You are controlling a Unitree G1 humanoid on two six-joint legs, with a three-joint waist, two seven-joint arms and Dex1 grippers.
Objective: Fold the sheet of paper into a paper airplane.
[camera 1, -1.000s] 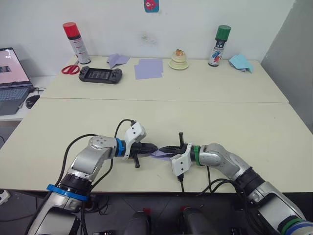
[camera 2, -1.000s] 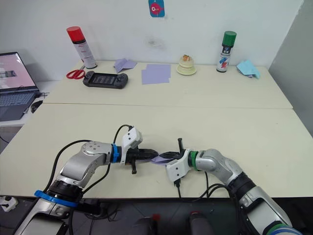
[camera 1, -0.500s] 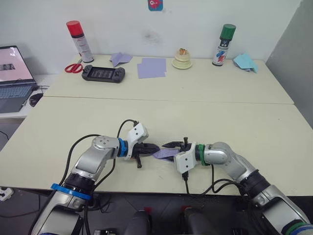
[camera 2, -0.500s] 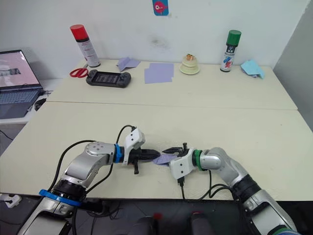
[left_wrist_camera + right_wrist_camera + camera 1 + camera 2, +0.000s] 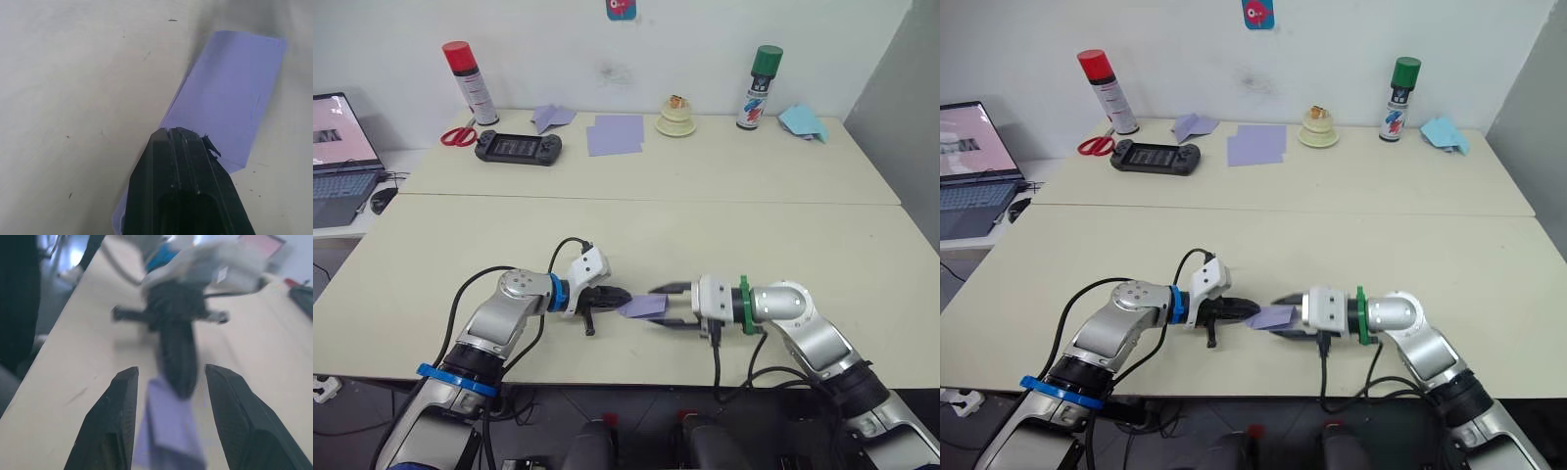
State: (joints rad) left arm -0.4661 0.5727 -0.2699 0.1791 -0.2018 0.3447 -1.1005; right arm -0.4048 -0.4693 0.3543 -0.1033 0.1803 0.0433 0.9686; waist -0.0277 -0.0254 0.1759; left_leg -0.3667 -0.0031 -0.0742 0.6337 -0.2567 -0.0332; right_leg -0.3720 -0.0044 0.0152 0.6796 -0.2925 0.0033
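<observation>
The sheet of paper point(image 5: 644, 306) is a small, flat, folded lavender piece just above the table near its front edge. My left gripper point(image 5: 613, 297) is shut on the paper's left end; in the left wrist view its closed fingers point(image 5: 180, 152) overlap the paper point(image 5: 230, 93). My right gripper point(image 5: 668, 307) is open, with one finger on each side of the paper's right end and not touching it. The right wrist view shows the paper point(image 5: 168, 428) between its spread fingers point(image 5: 115, 421), with the left gripper point(image 5: 178, 352) beyond. Whether the fold has the paper airplane's form I cannot tell.
Along the far table stand a red spray can point(image 5: 462, 80), scissors point(image 5: 457, 137), a black game controller point(image 5: 517, 148), a lavender folded plane point(image 5: 551, 117), flat lavender sheets point(image 5: 615, 135), a small figurine point(image 5: 674, 119), a green spray can point(image 5: 756, 88) and light-blue folded paper point(image 5: 800, 122). A laptop point(image 5: 337, 162) sits at the left.
My right gripper has let go of the paper, rolled its wrist and opened around the paper's right end. The left gripper has kept its hold. The camera shifted slightly.
</observation>
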